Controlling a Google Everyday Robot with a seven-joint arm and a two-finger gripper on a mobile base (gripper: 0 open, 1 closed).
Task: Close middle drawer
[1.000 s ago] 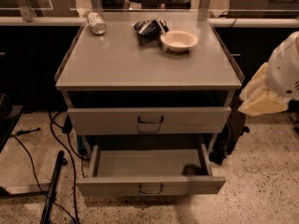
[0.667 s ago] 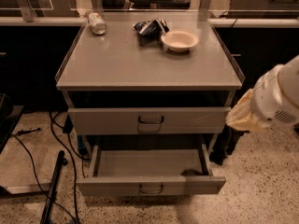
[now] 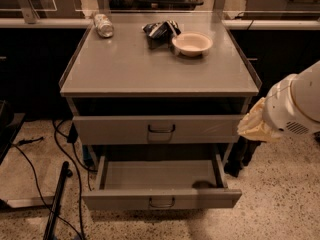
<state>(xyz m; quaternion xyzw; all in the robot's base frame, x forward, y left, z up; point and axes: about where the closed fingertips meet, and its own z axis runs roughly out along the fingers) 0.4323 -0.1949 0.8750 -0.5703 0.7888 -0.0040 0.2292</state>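
The middle drawer (image 3: 161, 200) is the low grey front with a small central handle. It is pulled far out of the grey cabinet (image 3: 160, 71), and its flat inside (image 3: 155, 175) shows. A small dark patch (image 3: 202, 184) lies in its front right corner. Above it is the taller drawer front (image 3: 161, 129) with its own handle. The lowest drawer is hidden under the open one. My gripper (image 3: 251, 127) is at the end of the white arm (image 3: 295, 106), at the cabinet's right side, level with the taller front. It is above and to the right of the open drawer, touching nothing.
On the cabinet top are a tipped can (image 3: 104, 25), a dark crumpled bag (image 3: 160, 30) and a pale bowl (image 3: 192, 43). Black cables (image 3: 70, 154) and a dark pole (image 3: 56, 204) lie on the speckled floor at left. A dark object (image 3: 241, 156) stands by the cabinet's right leg.
The arm has moved down and left, closer to the cabinet's right side. The drawers and the things on top have not moved.
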